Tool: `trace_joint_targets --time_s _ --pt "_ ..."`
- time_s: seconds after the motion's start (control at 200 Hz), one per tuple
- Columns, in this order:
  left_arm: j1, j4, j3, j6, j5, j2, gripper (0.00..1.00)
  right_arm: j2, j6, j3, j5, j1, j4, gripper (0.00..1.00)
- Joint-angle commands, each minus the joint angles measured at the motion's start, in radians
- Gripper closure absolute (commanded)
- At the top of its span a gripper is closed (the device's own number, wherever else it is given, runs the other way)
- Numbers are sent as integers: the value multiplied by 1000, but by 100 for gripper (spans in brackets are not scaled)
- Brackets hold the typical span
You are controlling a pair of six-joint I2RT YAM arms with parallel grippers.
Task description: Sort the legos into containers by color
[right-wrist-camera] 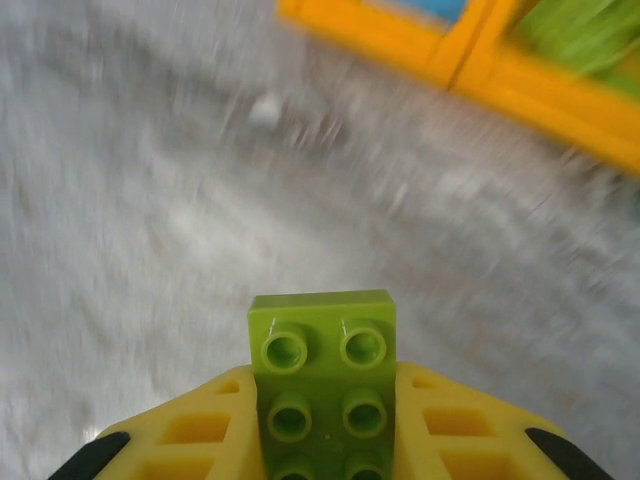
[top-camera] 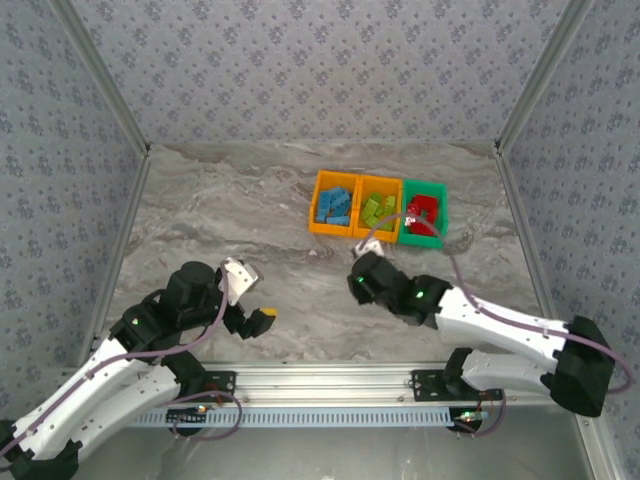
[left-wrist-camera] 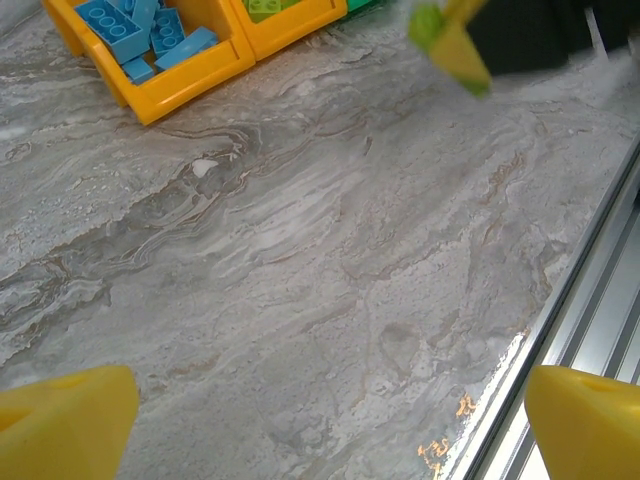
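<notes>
Three containers stand side by side at the back right. An orange bin (top-camera: 329,231) holds blue legos (top-camera: 334,204), a second orange bin (top-camera: 375,235) holds lime green legos (top-camera: 378,208), and a green bin (top-camera: 443,212) holds red legos (top-camera: 423,210). My right gripper (top-camera: 358,283) is just in front of the bins. In the right wrist view my right gripper (right-wrist-camera: 322,425) is shut on a lime green lego (right-wrist-camera: 322,365), held above the table. My left gripper (top-camera: 255,297) is open over bare table at the near left, and its yellow fingertips (left-wrist-camera: 60,420) stand far apart with nothing between them.
The marble-patterned tabletop has a small white speck (top-camera: 318,253) in front of the bins. Patterned walls close in the back and both sides. A metal rail (top-camera: 330,380) runs along the near edge. The left wrist view shows the blue-filled bin (left-wrist-camera: 180,85) at its upper left.
</notes>
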Motion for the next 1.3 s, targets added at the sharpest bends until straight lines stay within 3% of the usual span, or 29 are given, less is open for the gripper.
trace_joint_targets --time_s 0.0,0.16,0.29,0.4,0.53,0.69,0.874,0.984,1.244,1.294 --pt "7 18 4 19 14 -24 1 -23 -36 0 4 -140 165 72" --pt "8 22 0 24 9 -29 1 110 -72 58 -83 -383 300 71" --pt "14 20 3 29 6 -21 1 298 -49 166 -196 -509 363 71" --pt "19 22 -1 30 10 -17 1 457 -21 285 -291 -552 360 69" --pt "23 20 1 31 9 -10 1 609 23 418 -293 -558 326 61" --pt "23 20 1 30 10 -10 1 677 46 520 -262 -563 256 39" --pt "24 19 1 34 5 -10 1 551 49 457 -287 -558 236 33" --pt "24 16 2 33 -6 -10 1 397 33 312 -272 -555 251 29" --pt "34 11 9 -7 -103 -7 1 -14 -153 -24 -64 -583 281 1" --pt "43 9 15 -28 -155 -12 1 -78 -198 -86 -27 -602 302 0"
